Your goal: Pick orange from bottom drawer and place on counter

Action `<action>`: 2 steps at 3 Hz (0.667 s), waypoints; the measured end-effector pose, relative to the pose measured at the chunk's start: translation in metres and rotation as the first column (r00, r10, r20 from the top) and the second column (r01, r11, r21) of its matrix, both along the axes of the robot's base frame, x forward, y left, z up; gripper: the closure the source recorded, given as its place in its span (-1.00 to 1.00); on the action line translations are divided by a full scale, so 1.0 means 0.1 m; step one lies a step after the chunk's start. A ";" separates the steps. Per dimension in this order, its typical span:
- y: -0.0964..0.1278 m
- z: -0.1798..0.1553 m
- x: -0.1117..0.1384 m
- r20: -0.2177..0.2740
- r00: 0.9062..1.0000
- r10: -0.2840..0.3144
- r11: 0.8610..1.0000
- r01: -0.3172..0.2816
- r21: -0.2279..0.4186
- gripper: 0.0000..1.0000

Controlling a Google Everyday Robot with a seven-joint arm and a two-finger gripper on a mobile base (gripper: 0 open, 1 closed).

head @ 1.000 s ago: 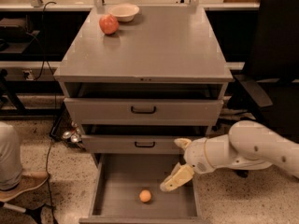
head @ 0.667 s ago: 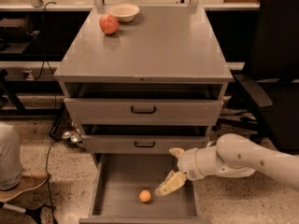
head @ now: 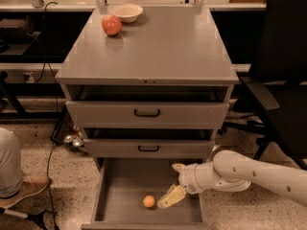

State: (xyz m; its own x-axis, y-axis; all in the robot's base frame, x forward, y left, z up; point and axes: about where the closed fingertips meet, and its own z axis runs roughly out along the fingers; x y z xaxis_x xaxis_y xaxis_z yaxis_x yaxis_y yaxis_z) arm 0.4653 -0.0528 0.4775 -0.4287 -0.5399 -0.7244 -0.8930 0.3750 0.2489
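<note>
The orange (head: 149, 201) lies on the floor of the open bottom drawer (head: 122, 183), near its front middle. My gripper (head: 174, 183) reaches in from the right on a white arm and hangs inside the drawer, just right of the orange. Its fingers are spread apart, and the lower fingertip (head: 169, 198) sits close beside the orange without holding it. The grey counter (head: 158, 44) tops the cabinet above the two shallower drawers.
A reddish apple-like fruit (head: 111, 25) and a pale bowl (head: 126, 12) sit at the counter's back left. A black office chair (head: 283, 85) stands to the right. A person's leg and shoe (head: 21, 188) are at the lower left, with cables on the floor.
My gripper has moved left and lower into the bottom drawer, ending closer to the orange. The orange has not moved.
</note>
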 end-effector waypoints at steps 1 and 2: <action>-0.03 -0.38 0.17 0.050 0.999 -0.022 0.998 0.025 -0.057 -1.00; 0.02 -0.92 0.41 0.087 0.996 0.004 0.998 0.002 -0.064 -1.00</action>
